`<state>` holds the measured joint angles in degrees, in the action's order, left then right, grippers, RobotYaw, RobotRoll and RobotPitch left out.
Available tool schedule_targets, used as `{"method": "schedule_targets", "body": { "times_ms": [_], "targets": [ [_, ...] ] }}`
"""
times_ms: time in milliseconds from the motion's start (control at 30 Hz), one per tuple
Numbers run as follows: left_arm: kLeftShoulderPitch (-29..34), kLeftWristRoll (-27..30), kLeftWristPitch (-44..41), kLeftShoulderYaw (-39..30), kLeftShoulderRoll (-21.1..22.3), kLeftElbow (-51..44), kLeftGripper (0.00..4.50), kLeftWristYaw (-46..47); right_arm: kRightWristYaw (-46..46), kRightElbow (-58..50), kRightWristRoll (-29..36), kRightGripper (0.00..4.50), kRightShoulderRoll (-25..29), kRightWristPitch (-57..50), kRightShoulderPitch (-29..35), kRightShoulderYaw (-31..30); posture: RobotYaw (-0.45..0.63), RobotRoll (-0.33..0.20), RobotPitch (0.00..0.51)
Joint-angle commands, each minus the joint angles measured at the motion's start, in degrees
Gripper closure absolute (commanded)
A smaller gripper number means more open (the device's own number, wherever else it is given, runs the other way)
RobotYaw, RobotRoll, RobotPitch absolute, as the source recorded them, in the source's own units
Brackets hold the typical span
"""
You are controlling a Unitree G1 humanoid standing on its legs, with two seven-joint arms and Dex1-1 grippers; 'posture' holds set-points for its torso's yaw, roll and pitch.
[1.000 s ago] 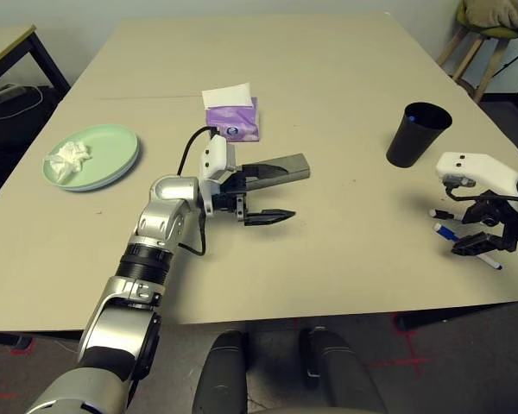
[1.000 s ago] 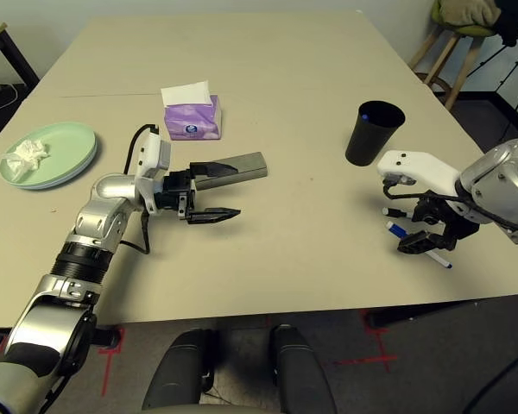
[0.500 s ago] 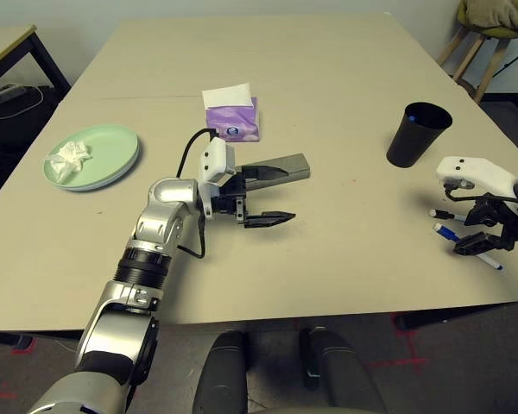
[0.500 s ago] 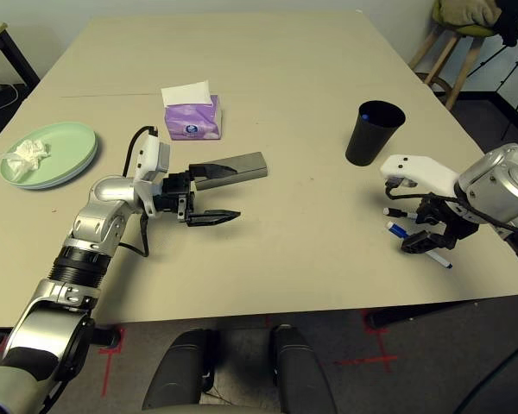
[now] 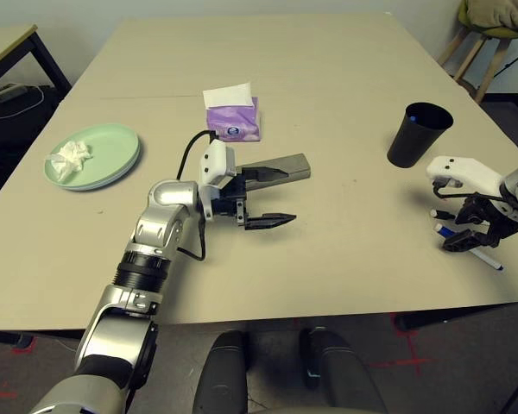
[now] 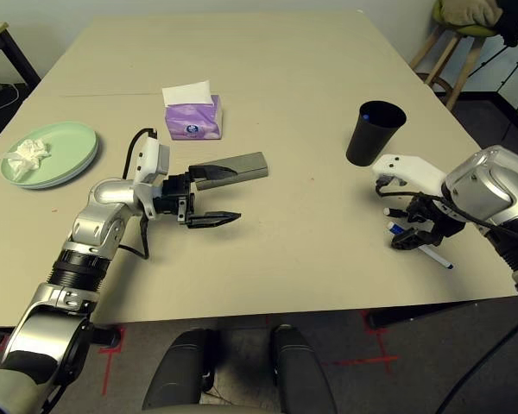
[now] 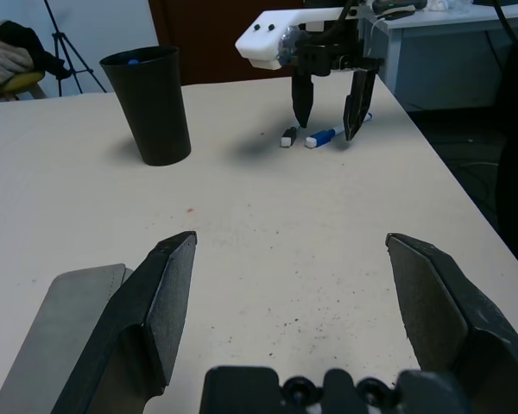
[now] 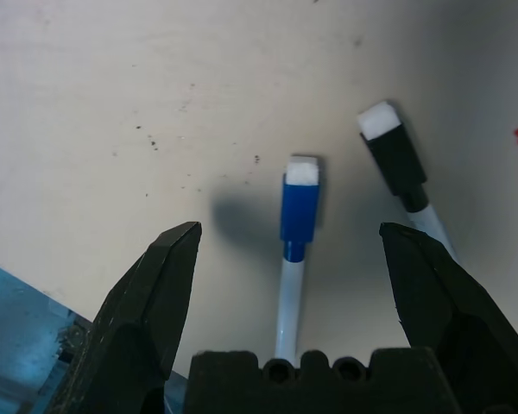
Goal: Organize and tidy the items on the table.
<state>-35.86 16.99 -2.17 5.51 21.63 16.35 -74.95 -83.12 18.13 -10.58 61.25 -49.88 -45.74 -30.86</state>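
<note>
Black cup [image 5: 417,134] beside right hand [image 8: 289,259] wide over pens [image 8: 298,226] | left hand [image 7: 298,293] wide, case [image 5: 281,166] alongside

My left arm reaches forward over my silver forearm and bends at the wrist so that my left gripper [image 5: 263,197] points level toward my right side, its two black fingers spread wide with nothing between them. My right arm comes in from the right edge, its white wrist housing above my right gripper [image 5: 473,231], which points steeply downward. Its fingers [image 8: 147,304] are likewise parted wide and grip nothing.
</note>
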Motion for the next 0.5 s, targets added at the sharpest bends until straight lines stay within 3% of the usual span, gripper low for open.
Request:
{"method": "schedule_targets", "body": {
  "times_ms": [33, 167, 367, 400, 500],
  "targets": [
    [0.3, 0.5, -0.1, 0.6, 0.6, -1.2, 0.0, 0.0, 0.2, 0.5, -1.2, 0.29, -0.4, 0.4, -0.4, -0.2, 0.17, 0.0, 0.152],
    [0.4, 0.5, -0.2, 0.7, 0.6, -1.5, 0.0, 0.0, -0.1, -0.6, -1.6, 1.48, -0.9, -0.5, 0.1, -0.3, 0.17, 0.0, 0.153],
    [0.2, 0.6, -0.1, 0.7, 0.5, -1.6, 0.0, 0.0, -0.4, -3.3, -1.5, 3.87, -1.5, -2.7, 1.8, -0.9, 0.18, 0.0, 0.153],
    [0.2, 0.6, -0.2, 0.7, 0.6, -1.7, 0.0, 0.0, -0.6, -3.7, -1.4, 4.12, -1.4, -3.0, 1.9, -0.9, 0.18, 0.0, 0.154],
    [0.1, 0.6, -0.3, 0.7, 0.7, -1.9, 0.0, 0.0, -0.7, -4.2, -1.3, 4.12, -1.4, -3.5, 1.9, -0.8, 0.18, 0.0, 0.152]
  ]
}}
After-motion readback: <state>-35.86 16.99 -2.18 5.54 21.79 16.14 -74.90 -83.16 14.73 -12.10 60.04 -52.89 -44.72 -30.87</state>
